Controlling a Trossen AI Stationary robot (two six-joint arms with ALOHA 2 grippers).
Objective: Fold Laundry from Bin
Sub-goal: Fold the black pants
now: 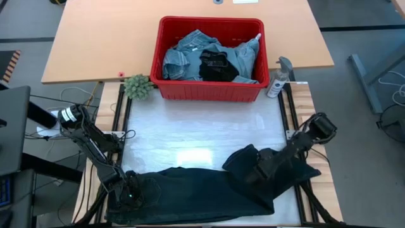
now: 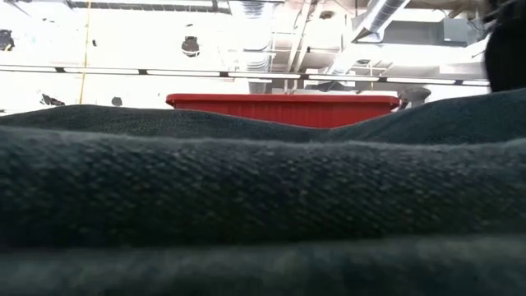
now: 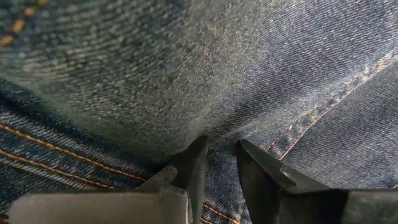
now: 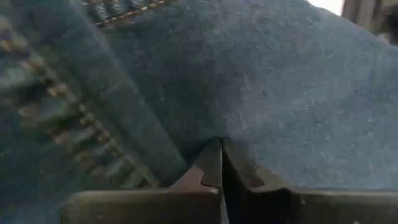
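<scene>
A pair of dark denim jeans [image 1: 190, 187] lies spread across the near edge of the white surface [image 1: 202, 130], well apart from the red bin [image 1: 209, 88], which stands at the far edge of that surface; the bin holds the rest of the laundry, light blue denim pieces [image 1: 183, 57] with a black garment [image 1: 218, 66] on top of them.

The left tool [image 1: 130, 196] is down on the end of the jeans farthest from the bin on the left side; in its wrist view its two fingers [image 3: 196, 165] stand slightly apart with a ridge of denim pinched between them (orange stitching runs close by), so it is grasping the jeans.

The right tool [image 1: 259, 170] sits on the bunched-up right part of the jeans, nearer the bin than the left tool; its fingers [image 4: 211, 165] are pressed together, with the denim right at their tips, and it appears clenched on the cloth, though the fold itself is hidden.

From table height the dark denim [image 2: 263, 205] fills most of the view, with the bin's rim [image 2: 283, 100] showing behind it.

A small green plant [image 1: 138, 87] stands just beside the bin's left near corner; a spray bottle [image 1: 278, 79] stands just beside its right near corner.
</scene>
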